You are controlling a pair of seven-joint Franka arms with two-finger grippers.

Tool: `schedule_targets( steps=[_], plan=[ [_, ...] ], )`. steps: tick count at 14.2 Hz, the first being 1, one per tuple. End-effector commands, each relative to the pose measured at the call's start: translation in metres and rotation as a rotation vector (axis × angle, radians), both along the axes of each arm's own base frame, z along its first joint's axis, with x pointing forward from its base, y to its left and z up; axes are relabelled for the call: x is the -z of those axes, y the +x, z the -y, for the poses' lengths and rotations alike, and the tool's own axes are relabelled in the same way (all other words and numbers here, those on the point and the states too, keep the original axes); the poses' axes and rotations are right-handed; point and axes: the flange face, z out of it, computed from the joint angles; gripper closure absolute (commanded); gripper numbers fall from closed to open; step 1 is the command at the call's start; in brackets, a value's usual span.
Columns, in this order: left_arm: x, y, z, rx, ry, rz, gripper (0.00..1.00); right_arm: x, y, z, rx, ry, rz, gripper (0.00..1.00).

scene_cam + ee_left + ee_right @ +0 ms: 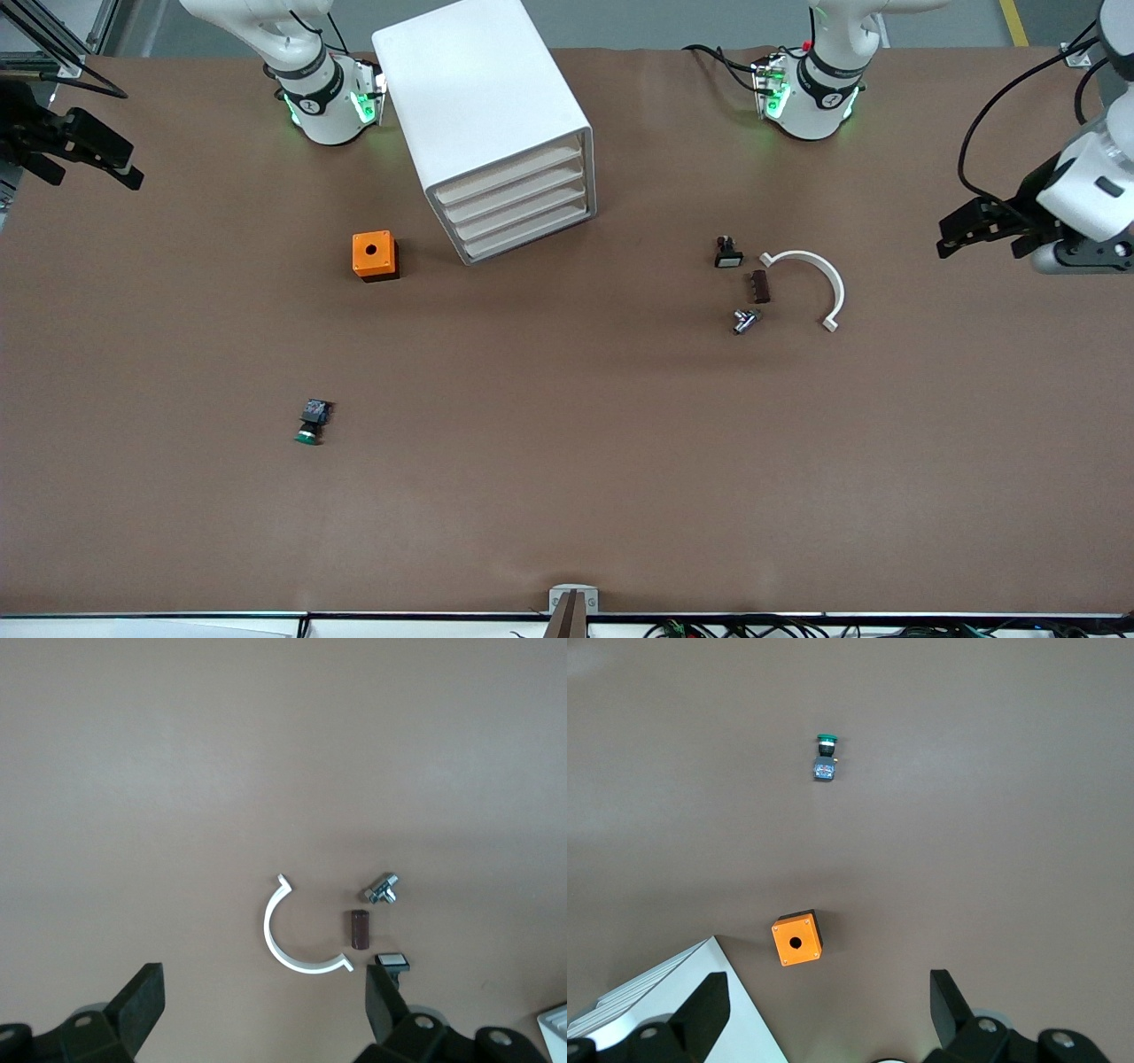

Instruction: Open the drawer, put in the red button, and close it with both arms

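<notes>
All four drawers (pixel 518 206) of the cabinet (pixel 483 106) are shut and no red button shows: either inside or absent. Left gripper (pixel 961 232) is still moving and right gripper (pixel 97 151) waits, both at the counter (pixel 567 496) ends, fingers wide apart, holding nothing

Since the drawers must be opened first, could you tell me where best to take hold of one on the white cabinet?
Probably the front lip of a drawer in the white drawer cabinet, approached from in front; all four sit closed, with no knobs visible.
</notes>
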Motion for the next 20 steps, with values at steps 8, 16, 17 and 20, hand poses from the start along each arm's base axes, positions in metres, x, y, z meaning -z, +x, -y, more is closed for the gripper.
schedule_targets(
  steps=[8, 16, 17, 20],
  plan=[
    [-0.056, -0.007, -0.027, -0.025, 0.014, 0.058, 0.00, -0.004, -0.007, 0.000, -0.009, 0.004, 0.004, 0.00],
    [-0.055, -0.005, -0.027, -0.027, 0.008, 0.055, 0.00, -0.004, -0.007, 0.004, -0.001, 0.005, 0.002, 0.00],
    [-0.055, -0.005, -0.026, -0.027, 0.004, 0.056, 0.00, -0.004, -0.007, 0.003, -0.003, 0.005, 0.002, 0.00],
    [-0.055, -0.003, -0.021, -0.019, 0.008, 0.058, 0.00, -0.004, -0.007, 0.003, -0.004, 0.005, 0.002, 0.00]
  ],
)
